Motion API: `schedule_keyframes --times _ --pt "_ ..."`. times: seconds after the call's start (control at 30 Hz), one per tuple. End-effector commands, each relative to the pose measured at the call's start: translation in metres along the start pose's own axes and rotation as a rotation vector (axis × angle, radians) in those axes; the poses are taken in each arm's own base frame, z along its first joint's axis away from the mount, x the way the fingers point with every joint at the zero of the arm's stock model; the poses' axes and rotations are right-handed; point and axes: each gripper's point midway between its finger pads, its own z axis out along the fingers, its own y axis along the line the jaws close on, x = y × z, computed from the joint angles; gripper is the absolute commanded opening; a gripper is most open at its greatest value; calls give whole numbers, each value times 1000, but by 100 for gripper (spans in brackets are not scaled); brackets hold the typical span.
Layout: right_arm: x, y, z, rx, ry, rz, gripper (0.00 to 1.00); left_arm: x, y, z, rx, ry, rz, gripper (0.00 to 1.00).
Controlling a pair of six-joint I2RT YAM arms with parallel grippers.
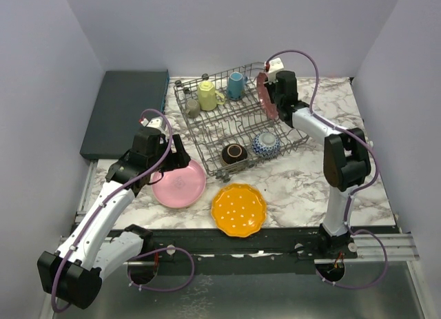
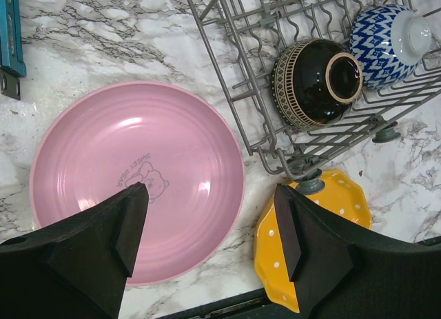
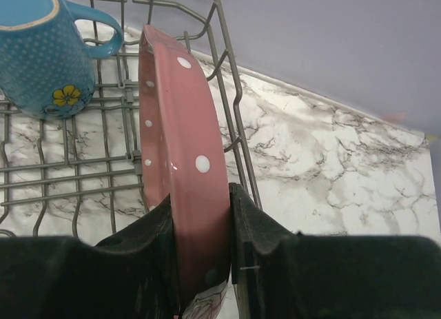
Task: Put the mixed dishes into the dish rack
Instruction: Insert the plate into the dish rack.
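A yellow mug (image 1: 207, 95), blue mug (image 1: 236, 85), brown bowl (image 1: 234, 153), blue-white bowl (image 1: 266, 145) and an on-edge dotted pink plate (image 1: 265, 96) are held in the grey wire dish rack (image 1: 213, 129), while a pink plate (image 1: 180, 184) and an orange dotted plate (image 1: 239, 209) are laid flat beside it.

Left arm (image 1: 103, 215), right arm (image 1: 339, 209): white tubular links, boxy black joints. Purple cable (image 1: 298, 52) loops along each. Left fingers (image 2: 103, 250): matte black, wedge-shaped, blunt tips. Right fingers (image 3: 138, 264): same black, faintly grainy surface.

On table (image 1: 310, 188): dish rack (image 1: 238, 122) behind left plate (image 1: 179, 184), right plate (image 1: 238, 209).
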Motion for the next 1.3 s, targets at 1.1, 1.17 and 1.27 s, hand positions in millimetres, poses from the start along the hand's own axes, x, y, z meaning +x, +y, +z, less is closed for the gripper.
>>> schedule_keyframes --times 1.1,1.17,1.27 --pt "-15 -10 -29 147 -191 217 24 -4 2 -4 -3 -25 9 80" --pt "-17 -12 -30 152 -195 221 31 -5 2 -3 -5 -26 9 80" --pt "-20 -14 -31 158 -200 227 41 -5 2 -3 -5 -26 9 80"
